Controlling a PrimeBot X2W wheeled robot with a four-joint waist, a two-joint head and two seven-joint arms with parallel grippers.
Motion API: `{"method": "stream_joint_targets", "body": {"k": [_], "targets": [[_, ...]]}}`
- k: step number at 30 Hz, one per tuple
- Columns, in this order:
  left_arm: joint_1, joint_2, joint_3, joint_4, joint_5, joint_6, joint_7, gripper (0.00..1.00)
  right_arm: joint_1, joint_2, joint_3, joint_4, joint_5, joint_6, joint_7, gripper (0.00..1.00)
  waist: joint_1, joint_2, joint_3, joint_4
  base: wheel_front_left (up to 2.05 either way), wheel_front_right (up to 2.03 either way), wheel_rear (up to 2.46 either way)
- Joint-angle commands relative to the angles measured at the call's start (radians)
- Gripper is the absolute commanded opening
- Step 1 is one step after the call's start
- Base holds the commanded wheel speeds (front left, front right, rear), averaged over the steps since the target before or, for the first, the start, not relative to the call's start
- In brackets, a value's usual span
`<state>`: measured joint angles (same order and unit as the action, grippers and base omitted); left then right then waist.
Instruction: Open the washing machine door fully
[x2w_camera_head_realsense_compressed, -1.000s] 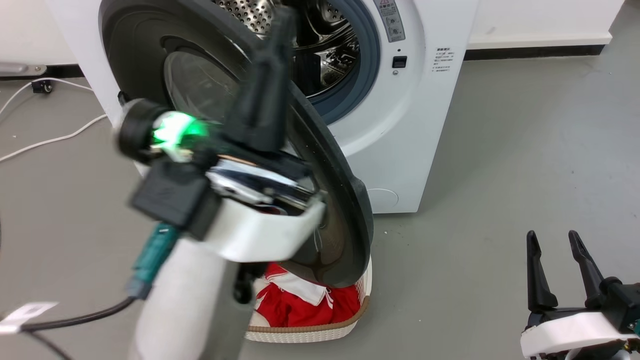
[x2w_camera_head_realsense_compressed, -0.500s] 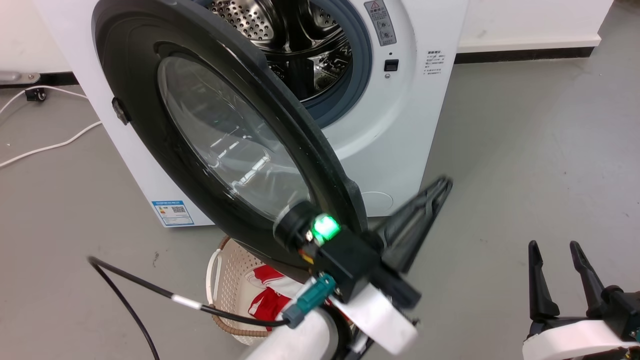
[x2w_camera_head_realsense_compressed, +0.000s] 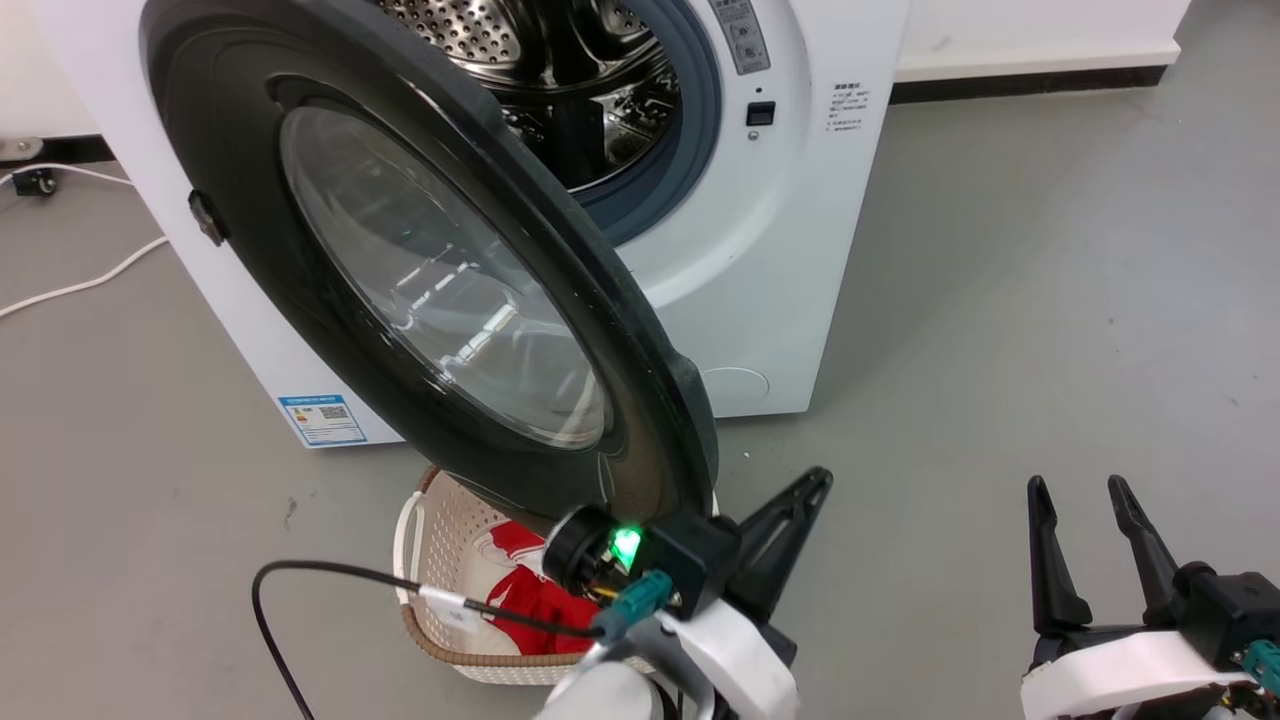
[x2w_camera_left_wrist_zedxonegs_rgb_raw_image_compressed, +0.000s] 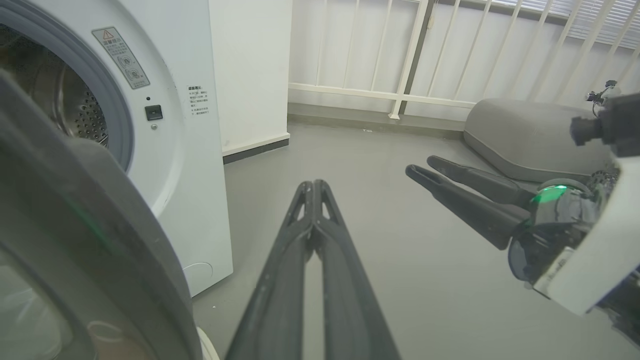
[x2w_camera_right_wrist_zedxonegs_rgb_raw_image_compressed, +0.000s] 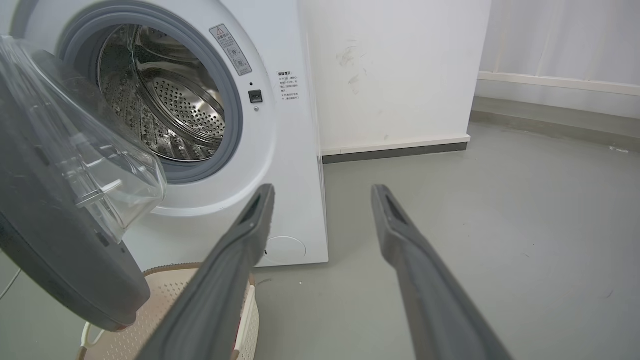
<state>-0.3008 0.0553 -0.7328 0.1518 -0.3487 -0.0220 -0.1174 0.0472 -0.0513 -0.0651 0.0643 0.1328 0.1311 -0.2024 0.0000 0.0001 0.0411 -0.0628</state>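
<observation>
One second ago our left gripper (x2w_camera_head_realsense_compressed: 815, 484) was raised across the washing machine door (x2w_camera_head_realsense_compressed: 430, 290); now it sits just below the door's lower edge, clear of it, fingers pressed together on nothing. The door stands swung wide off the washing machine (x2w_camera_head_realsense_compressed: 800, 250). Our right gripper (x2w_camera_head_realsense_compressed: 1077, 486), fingers spread, waits well right of the door. We judge the opening nearly finished.
</observation>
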Motion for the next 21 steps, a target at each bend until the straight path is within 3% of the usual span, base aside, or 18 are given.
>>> {"method": "stream_joint_targets", "body": {"k": [1, 11, 21], "targets": [[-0.03, -0.001, 0.008, 0.025, -0.008, 0.007, -0.011, 0.0, -0.014, 0.002, 0.003, 0.005, 0.005, -0.001, -0.008, 1.0, 0.0, -0.0001, 0.009, -0.009, 0.0, 0.0, 0.0], [-0.152, -0.005, 0.009, 0.176, -0.073, 0.062, -0.068, 0.0, -0.046, 0.002, 0.018, 0.041, 0.023, -0.001, -0.023, 1.0, 0.0, -0.0001, 0.038, -0.035, 0.0, 0.0, 0.0], [-0.238, -0.005, -0.051, 0.276, -0.188, 0.152, -0.108, 0.0, -0.057, 0.002, 0.025, 0.067, 0.03, -0.001, -0.032, 1.0, 0.0, -0.0001, 0.043, -0.045, 0.0, 0.0, 0.0]]}}
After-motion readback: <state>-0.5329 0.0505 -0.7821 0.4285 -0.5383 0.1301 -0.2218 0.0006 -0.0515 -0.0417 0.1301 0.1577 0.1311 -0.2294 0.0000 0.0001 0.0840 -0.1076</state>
